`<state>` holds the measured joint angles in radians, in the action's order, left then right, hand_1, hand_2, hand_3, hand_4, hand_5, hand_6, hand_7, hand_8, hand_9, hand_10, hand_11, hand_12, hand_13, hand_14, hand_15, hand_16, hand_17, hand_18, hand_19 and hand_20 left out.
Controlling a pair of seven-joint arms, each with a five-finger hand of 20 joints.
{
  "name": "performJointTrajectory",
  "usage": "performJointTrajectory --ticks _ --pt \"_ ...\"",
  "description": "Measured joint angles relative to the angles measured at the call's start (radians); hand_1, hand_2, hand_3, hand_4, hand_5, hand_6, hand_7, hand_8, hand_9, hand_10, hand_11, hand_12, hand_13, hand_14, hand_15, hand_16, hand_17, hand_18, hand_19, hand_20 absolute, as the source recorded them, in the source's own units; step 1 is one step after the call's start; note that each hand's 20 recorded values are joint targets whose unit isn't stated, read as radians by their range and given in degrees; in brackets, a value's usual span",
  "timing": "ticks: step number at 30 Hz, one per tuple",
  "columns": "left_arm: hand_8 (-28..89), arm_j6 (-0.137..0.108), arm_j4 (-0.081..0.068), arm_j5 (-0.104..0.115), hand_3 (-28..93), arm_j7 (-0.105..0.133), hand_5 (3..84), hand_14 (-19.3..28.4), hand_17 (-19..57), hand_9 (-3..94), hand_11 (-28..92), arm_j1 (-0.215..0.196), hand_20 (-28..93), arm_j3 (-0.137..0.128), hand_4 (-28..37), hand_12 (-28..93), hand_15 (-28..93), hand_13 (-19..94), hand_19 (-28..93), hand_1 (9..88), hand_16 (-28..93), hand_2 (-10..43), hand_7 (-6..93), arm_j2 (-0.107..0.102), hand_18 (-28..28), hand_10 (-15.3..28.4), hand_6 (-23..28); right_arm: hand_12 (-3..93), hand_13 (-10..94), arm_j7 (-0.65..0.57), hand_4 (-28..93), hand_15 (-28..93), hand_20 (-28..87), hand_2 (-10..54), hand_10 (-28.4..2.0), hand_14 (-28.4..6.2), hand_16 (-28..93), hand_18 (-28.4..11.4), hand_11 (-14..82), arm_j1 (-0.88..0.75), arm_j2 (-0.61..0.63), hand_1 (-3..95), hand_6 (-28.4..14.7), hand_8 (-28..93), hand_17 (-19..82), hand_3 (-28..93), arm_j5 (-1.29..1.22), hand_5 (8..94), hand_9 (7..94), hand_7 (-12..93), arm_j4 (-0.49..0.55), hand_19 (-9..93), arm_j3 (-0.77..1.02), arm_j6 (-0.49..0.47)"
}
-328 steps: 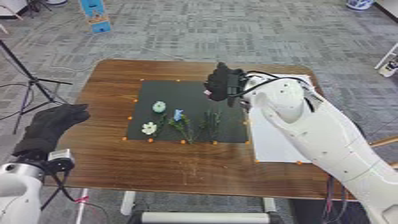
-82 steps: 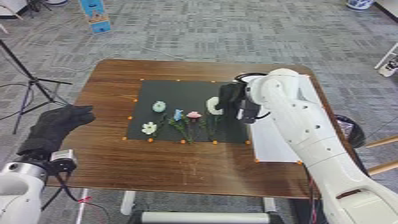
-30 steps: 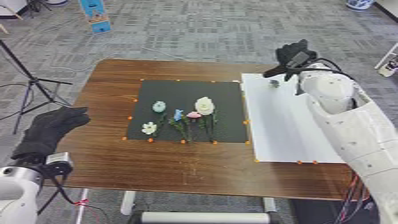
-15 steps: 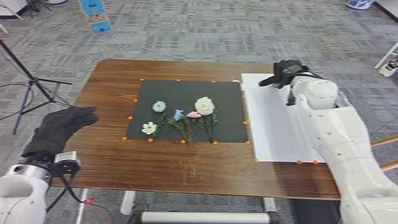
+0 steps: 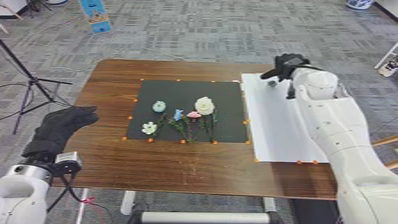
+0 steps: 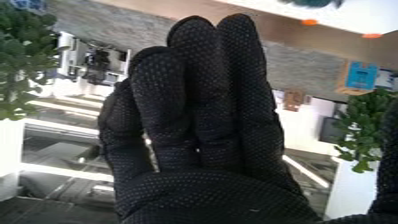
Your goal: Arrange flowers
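Right hand (image 5: pixel 290 64): partly open, over far end of the white sheet (image 5: pixel 289 135), right side of table (image 5: pixel 102 165). Wrist view: fingers partly curled, side by side, narrow gaps between, palm bare; thumb (image 6: pixel 387 155) held off to one side. Contact with sheet: can't tell. Small dark item (image 5: pixel 272 83) on the sheet's far part, just near of that hand; too small to name.

Left hand (image 5: pixel 60 129): at table's left edge, fingers extended, relaxed, close together, pointing far and toward the right. Touching table or not: can't tell.

Flowers, all on black mat (image 5: pixel 187 89), mid-table. Pale blue-green flower (image 5: pixel 159 106) on left side, small white flower (image 5: pixel 149 128) nearer, close to the mat's near left corner. Blue flower (image 5: pixel 178 115) mid-mat, pink flower (image 5: pixel 194 115) just right of it. Big white flower (image 5: pixel 204 106) right of those, head a bit farther than pink one. Green stems (image 5: pixel 188 131) run toward near edge of mat, some crowded side by side.

Sheet lies right of mat. Orange markers (image 5: pixel 214 142) along edges of both. Black tripod (image 5: pixel 33 78) on floor, left of table.
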<state>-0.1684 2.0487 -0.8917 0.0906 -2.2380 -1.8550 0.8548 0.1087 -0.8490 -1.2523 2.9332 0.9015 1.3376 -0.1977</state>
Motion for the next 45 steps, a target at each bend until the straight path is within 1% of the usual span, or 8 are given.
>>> performJointTrajectory --ticks 7,13,16,23,33,41,43,45 --pt "-7 0.003 0.003 -0.001 70 0.009 54.4 16.4 6.0 53.1 25 -0.001 21 0.0 -27.5 18 25 41 9 24.5 4 8.0 18.1 0.003 12.6 13.1 3.5 29.4 64 0.0 -17 61 65 -2.8 -16.9 -19.0 40 -28.2 31.0 0.003 0.014 12.1 -2.6 -6 24 62 0.0 75.6 78.9 23 0.002 70 0.003 -0.026" --pt "-7 0.003 0.005 -0.002 70 0.017 54.4 16.4 6.0 53.2 25 0.0 21 0.0 -27.5 18 25 41 9 24.5 4 8.0 18.1 0.01 12.6 13.1 3.4 29.4 64 0.002 -17 61 65 -3.0 -16.9 -19.0 40 -28.2 31.0 0.004 0.013 11.7 -2.6 -6 24 62 0.0 75.5 78.8 23 -0.014 70 0.025 -0.03" --pt "-7 0.003 0.005 -0.003 71 0.021 54.5 16.4 6.0 53.2 25 0.004 21 0.008 -27.5 19 25 41 9 24.4 4 8.0 18.2 0.012 12.6 13.1 3.4 29.4 63 0.001 -17 61 65 -3.0 -16.9 -19.1 40 -28.2 31.1 0.009 0.01 11.6 -2.6 -6 24 62 0.0 75.6 78.9 23 -0.029 70 0.032 -0.03" --pt "-7 0.005 0.003 -0.005 71 0.024 54.5 16.4 6.0 53.4 25 0.024 21 0.039 -27.5 19 25 41 9 24.3 4 8.1 18.2 0.014 12.6 13.1 3.4 29.4 64 0.003 -17 61 66 -2.8 -16.9 -18.8 40 -28.1 31.3 0.016 -0.007 12.2 -2.5 -6 24 61 0.0 75.7 79.0 23 -0.056 71 0.047 -0.029" --pt "-7 0.01 -0.002 -0.007 71 0.025 54.6 16.4 6.0 53.4 25 0.048 21 0.057 -27.5 19 25 41 9 24.3 4 8.1 18.1 0.015 12.6 13.0 3.4 29.5 64 0.006 -17 61 65 -2.8 -16.6 -18.8 40 -28.1 31.8 0.005 -0.023 13.8 -2.4 -6 25 61 0.0 76.1 79.4 24 -0.055 71 0.029 -0.032" --pt "-7 0.012 -0.002 -0.007 71 0.025 54.5 16.3 6.0 53.5 25 0.05 21 0.059 -27.6 19 25 41 9 24.3 4 8.1 18.4 0.015 12.6 13.0 3.3 30.1 66 0.002 -18 63 65 -0.7 -15.4 -17.9 40 -27.7 34.2 -0.026 -0.025 24.3 -1.8 -6 26 61 0.0 77.4 81.2 26 -0.038 72 0.033 -0.044" --pt "-7 0.013 -0.003 -0.007 70 0.025 54.5 16.3 6.0 53.6 25 0.05 21 0.059 -27.6 19 25 41 9 24.4 4 8.2 18.4 0.015 12.6 13.0 3.3 30.1 66 -0.003 -19 63 65 0.7 -15.1 -17.7 40 -27.7 34.8 -0.027 -0.025 26.7 -1.7 -6 27 60 -0.001 77.7 81.7 26 -0.038 73 0.031 -0.04" --pt "-7 0.014 -0.004 -0.007 70 0.024 54.5 16.4 6.0 53.6 25 0.052 21 0.06 -27.6 19 25 41 9 24.4 4 8.2 18.4 0.014 12.6 13.0 3.2 30.2 67 -0.011 -19 64 65 3.9 -14.7 -17.2 40 -27.4 35.3 -0.028 -0.025 32.6 -1.2 -7 27 59 -0.001 78.1 82.0 27 -0.038 74 0.029 -0.037"
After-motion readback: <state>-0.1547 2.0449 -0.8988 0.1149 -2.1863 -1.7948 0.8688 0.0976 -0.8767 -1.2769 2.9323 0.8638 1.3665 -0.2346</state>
